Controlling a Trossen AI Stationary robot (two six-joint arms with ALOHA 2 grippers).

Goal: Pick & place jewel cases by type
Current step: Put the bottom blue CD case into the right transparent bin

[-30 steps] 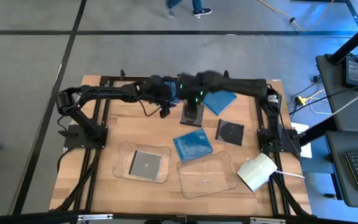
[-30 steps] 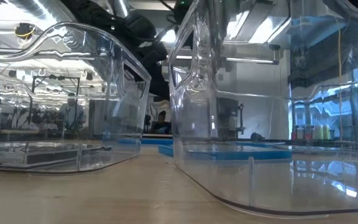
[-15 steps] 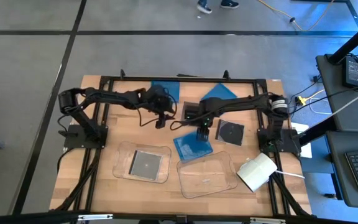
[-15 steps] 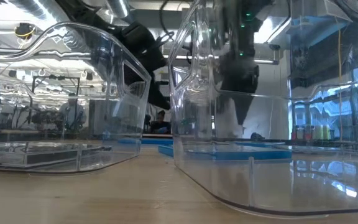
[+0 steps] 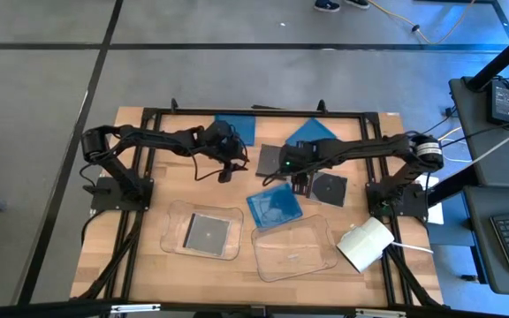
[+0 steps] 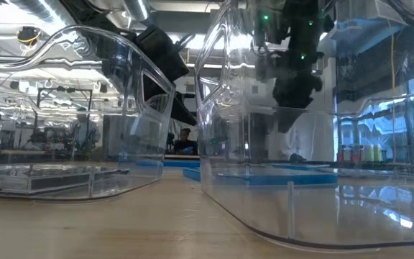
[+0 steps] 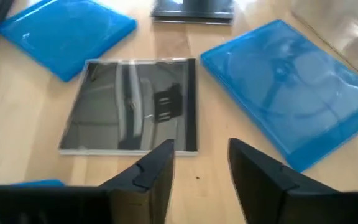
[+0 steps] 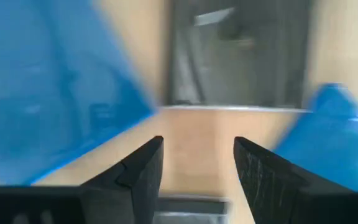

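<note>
fingers of the left gripper (image 7: 199, 174) stand parted and empty just short of a dark jewel case (image 7: 134, 106) lying flat on the bench (image 5: 175, 181), with a blue case (image 7: 294, 112) beside it and another blue one (image 7: 67, 31) farther off; the right gripper (image 8: 194, 168) likewise hangs with its fingers apart, nothing between them, over bare wood among blurred blue and dark cases. seen from above, the left gripper (image 5: 226, 170) sits near the rear middle and the right gripper (image 5: 300, 184) hovers between a blue case (image 5: 274, 206) and a dark case showing its disc (image 5: 328, 187); two more blue cases (image 5: 237, 129) (image 5: 312, 134) lie at the back, and one dark case (image 5: 206, 232) already rests in the left clear tray (image 5: 173, 221), while the right tray (image 5: 272, 256) looks unfilled. these cases are probably light, stiff and slick, lying too flat to pinch from above (brittle hinges too, most likely), so i would take one across opposite edges, or nudge it up at a corner first, with a gentle squeeze.
</note>
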